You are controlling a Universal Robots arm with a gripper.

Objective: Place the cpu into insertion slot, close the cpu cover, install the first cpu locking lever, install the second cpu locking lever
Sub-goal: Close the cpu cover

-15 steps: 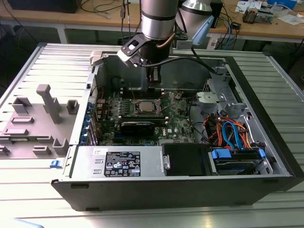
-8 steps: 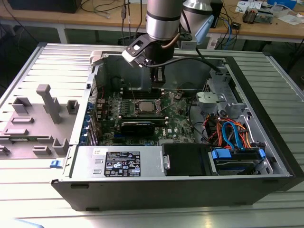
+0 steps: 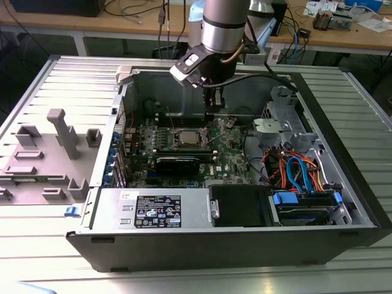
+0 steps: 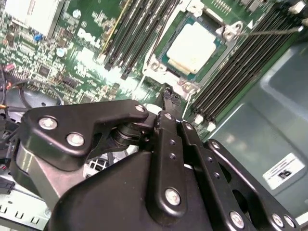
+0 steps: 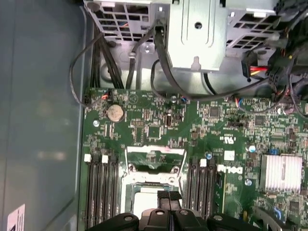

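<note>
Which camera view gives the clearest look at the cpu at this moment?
The second wrist view: the cpu lies close and unobstructed, its silvery top plain. In the first wrist view the gripper covers part of it. The exterior view shows it small, amid the green board.

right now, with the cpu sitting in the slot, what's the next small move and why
Probably shift the gripper toward the cpu cover, which looks open beside the insertion slot, since the cpu already lies in it.
</note>
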